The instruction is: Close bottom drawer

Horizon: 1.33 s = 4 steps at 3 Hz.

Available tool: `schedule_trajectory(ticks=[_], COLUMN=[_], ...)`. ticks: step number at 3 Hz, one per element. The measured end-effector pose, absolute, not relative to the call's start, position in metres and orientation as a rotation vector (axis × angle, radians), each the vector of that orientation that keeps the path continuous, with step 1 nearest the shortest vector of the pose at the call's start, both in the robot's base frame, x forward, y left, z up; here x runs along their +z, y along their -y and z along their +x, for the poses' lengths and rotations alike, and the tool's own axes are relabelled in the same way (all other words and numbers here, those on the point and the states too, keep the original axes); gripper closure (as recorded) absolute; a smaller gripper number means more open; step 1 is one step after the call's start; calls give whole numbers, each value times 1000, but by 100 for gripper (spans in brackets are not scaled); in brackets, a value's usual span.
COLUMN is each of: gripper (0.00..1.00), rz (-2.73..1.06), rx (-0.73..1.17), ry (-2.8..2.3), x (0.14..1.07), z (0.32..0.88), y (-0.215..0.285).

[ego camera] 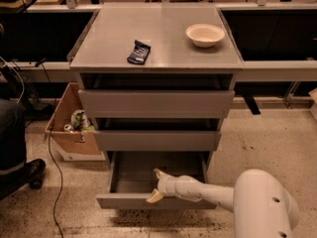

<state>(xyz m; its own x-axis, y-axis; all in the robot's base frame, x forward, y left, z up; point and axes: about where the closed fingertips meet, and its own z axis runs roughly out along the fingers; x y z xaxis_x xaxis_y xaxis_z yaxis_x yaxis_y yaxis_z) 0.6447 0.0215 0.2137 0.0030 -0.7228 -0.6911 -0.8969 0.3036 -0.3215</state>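
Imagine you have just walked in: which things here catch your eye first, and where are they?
The bottom drawer stands pulled out at the foot of the grey cabinet. A white arm reaches in from the lower right, its claw open at the drawer's front edge. On the cabinet top sit a pale bowl, back right, and a dark object nearer the middle.

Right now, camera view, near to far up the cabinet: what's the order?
bottom drawer pulled out, with the gripper open at its front lip → middle drawer → top drawer → dark packet → bowl
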Motion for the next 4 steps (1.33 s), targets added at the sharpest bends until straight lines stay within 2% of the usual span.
schedule_trajectory(ticks=[2, 3, 4], gripper=[88, 100, 100], rz=[-1451, -1449, -1447], rx=[254, 251, 286], ry=[-1745, -1741, -1757], x=[218, 220, 232], z=[654, 655, 612], y=[-26, -27, -10])
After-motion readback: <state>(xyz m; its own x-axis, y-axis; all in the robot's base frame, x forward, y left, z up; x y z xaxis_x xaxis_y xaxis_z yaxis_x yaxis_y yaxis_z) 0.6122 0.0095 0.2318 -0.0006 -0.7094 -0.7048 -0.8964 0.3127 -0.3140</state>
